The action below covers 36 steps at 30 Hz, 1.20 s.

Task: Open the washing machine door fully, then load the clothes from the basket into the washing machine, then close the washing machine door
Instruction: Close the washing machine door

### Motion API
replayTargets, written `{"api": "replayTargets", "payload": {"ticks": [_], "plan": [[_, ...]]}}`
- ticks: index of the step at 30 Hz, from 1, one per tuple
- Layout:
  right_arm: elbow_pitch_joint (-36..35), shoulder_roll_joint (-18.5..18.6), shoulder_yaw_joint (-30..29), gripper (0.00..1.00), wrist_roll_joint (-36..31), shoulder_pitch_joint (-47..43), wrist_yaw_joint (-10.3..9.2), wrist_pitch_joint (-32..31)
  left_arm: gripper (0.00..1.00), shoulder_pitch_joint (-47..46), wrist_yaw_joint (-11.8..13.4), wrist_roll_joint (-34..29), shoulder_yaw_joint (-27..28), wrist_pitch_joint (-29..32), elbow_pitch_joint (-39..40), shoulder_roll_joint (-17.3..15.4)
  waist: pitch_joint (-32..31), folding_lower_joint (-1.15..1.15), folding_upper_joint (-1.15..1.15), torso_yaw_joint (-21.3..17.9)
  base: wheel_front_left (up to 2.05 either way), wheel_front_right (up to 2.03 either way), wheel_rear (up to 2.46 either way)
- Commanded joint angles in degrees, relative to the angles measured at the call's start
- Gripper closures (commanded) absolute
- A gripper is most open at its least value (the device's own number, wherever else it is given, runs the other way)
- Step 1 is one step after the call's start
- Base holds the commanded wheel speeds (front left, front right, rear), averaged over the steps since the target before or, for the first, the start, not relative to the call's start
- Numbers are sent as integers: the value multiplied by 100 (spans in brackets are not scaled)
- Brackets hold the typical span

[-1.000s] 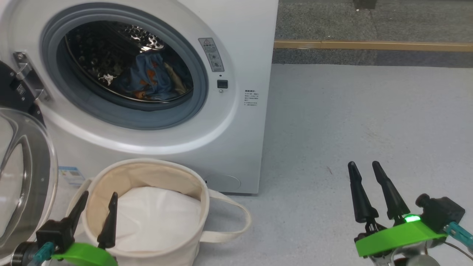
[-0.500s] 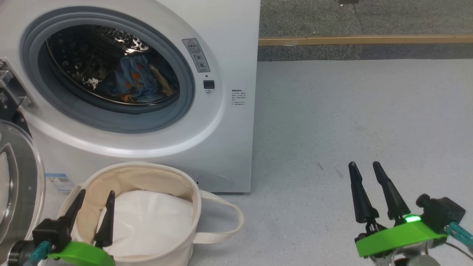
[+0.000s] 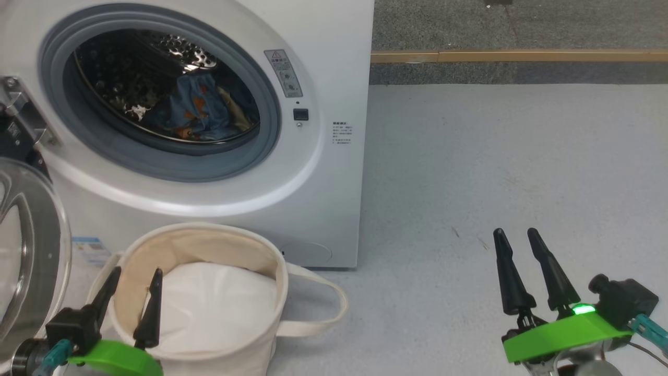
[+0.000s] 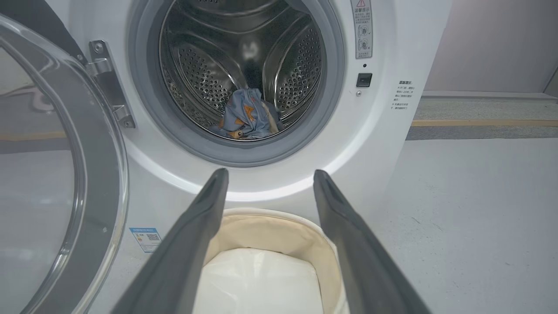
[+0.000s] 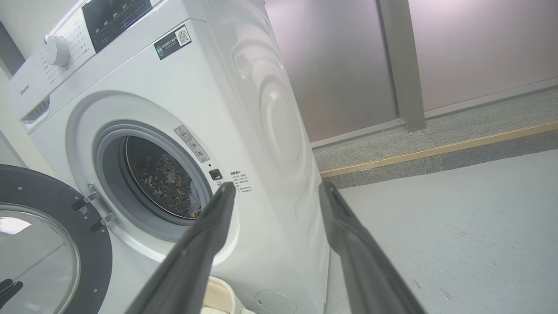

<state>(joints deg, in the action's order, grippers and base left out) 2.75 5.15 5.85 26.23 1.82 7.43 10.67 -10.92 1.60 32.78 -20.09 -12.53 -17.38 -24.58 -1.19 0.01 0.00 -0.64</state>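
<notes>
The left gripper stands wide open and holds nothing. Its two dark fingers point up and away over the near left rim of the basket; whether a fingertip grazes the canvas is hard to tell from the head view. In the left wrist view the fingers frame the basket, below the drum mouth of the washing machine. The right gripper is likewise spread wide and empty, poised low over bare floor well to the right of the machine, with its fingers aimed toward the far side. The washing machine door hangs swung open at the left. The clothes, blue with orange figures, lie in the bottom of the drum. The basket sits just in front of the machine and holds white padding.
</notes>
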Motion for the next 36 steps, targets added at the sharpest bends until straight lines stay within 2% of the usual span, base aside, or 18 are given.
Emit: {"api": "replayTargets", "payload": {"ticks": [1,7,14,21,25,31,36], "plan": [[-197,66,94,0,10,60,6,64,0,-318,51,51,259,2,178,-249,3,-1,0,6,-168,164,5],[-216,48,83,0,-5,41,6,53,0,-318,103,78,280,21,183,-278,32,-1,0,41,-206,201,5],[-231,23,62,0,-29,49,6,43,0,-292,48,75,190,77,182,-328,57,-1,0,110,-187,184,3],[-207,1,76,0,-26,49,6,60,0,-290,31,140,197,64,187,-330,52,-1,0,168,-87,87,0],[-177,-6,76,0,-19,39,6,80,0,-290,125,150,258,40,155,-345,30,-1,0,243,-14,14,0],[-122,-9,78,0,23,13,6,112,0,-291,223,258,351,58,129,-323,-47,-1,0,577,0,0,0],[-46,-9,145,0,83,39,6,144,0,-303,390,259,456,42,196,-366,-108,-1,0,1077,0,0,0]]}}
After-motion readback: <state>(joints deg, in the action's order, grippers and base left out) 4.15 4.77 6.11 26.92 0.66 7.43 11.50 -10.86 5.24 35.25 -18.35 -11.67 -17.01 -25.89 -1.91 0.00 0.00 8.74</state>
